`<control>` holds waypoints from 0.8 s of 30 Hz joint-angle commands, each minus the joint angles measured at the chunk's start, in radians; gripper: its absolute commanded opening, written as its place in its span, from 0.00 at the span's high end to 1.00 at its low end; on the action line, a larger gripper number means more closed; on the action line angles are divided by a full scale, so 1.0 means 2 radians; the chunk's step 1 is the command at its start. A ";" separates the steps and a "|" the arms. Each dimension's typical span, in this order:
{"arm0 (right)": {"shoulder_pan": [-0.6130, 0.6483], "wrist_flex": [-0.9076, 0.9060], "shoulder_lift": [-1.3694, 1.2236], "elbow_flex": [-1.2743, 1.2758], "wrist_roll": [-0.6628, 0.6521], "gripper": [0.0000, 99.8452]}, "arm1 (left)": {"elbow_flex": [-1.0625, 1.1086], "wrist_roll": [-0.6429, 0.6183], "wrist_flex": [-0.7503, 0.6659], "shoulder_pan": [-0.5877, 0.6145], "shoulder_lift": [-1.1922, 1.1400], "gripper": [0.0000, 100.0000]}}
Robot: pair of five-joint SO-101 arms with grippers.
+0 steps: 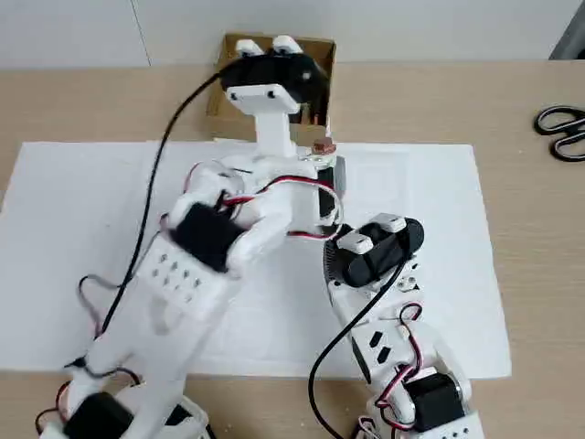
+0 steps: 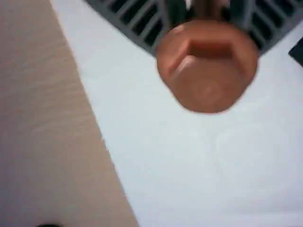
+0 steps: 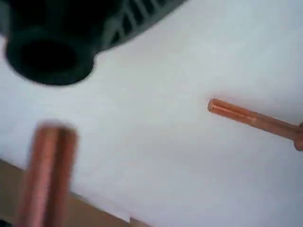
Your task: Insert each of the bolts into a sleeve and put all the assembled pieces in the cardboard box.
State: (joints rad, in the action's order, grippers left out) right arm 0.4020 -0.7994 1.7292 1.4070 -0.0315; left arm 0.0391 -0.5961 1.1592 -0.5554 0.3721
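Observation:
My left gripper (image 2: 208, 19) is shut on a copper bolt (image 2: 207, 66), whose hex head faces the left wrist camera. From above, that bolt (image 1: 322, 146) sits at the far edge of the white paper, just in front of the cardboard box (image 1: 320, 55). My right gripper (image 3: 71, 33) is shut on a dark sleeve (image 3: 47, 59), its open bore facing the camera. Right beside that sleeve stands a blurred copper bolt shaft (image 3: 47, 175). Another bolt (image 3: 251, 118) lies loose on the paper. In the high view both grippers meet near the grey part (image 1: 338, 172), mostly hidden under the left arm.
A white paper sheet (image 1: 73, 256) covers the middle of the wooden table (image 1: 512, 101). Black scissors (image 1: 562, 128) lie at the far right. The left arm's wrist (image 1: 274, 78) hangs over the box's front.

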 commanded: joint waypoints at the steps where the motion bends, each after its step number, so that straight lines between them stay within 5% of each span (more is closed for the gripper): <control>1: 0.001 0.008 0.013 0.004 0.005 1.00 | 0.016 -0.001 -0.009 -0.002 0.081 0.99; 12: 0.005 0.008 0.013 0.014 0.005 1.00 | 0.243 0.000 -0.170 -0.002 0.195 0.99; 24: 0.026 0.008 0.013 0.015 0.005 1.00 | 0.290 0.004 -0.222 -0.010 0.194 0.99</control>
State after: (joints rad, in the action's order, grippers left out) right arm 0.4465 -0.7994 1.7384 1.4408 -0.0299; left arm 0.6222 -0.5961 0.7480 -0.5585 0.7219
